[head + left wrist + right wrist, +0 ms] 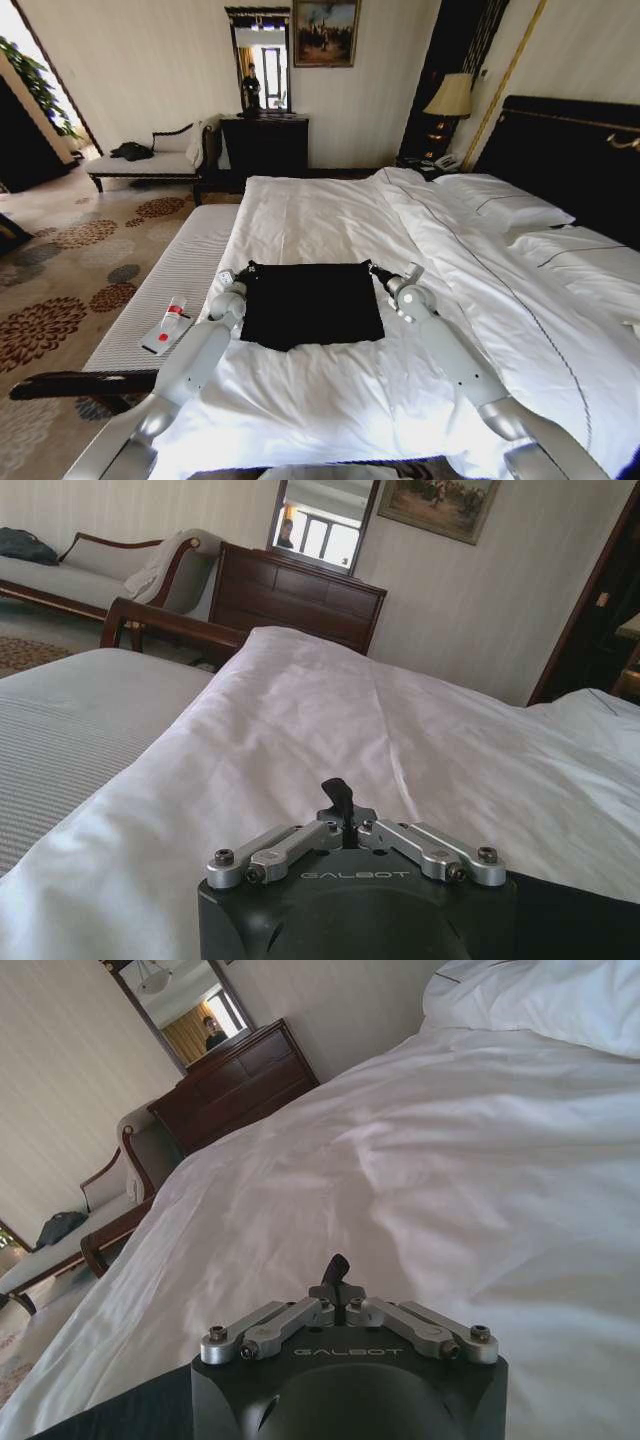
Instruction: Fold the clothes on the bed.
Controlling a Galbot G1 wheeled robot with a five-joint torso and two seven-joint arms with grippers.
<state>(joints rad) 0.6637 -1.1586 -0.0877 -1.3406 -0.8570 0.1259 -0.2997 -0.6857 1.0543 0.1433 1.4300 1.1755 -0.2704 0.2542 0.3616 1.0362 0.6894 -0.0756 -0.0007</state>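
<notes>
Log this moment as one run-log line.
phase: folding | black T-shirt: folded rectangle on bed | left end effector: shut, at shirt's far left corner | right end effector: shut, at far right corner

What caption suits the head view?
Both hands, left and right, shut at the far corners of a folded black shirt on the bed.

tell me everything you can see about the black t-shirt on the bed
The black T-shirt looks like soft, matte cloth, already folded into a flat, roughly square packet with no sleeves or lettering showing. It lies on the white duvet near the foot of the bed. The left gripper is at its far left corner and the right gripper at its far right corner, both with fingers closed.
</notes>
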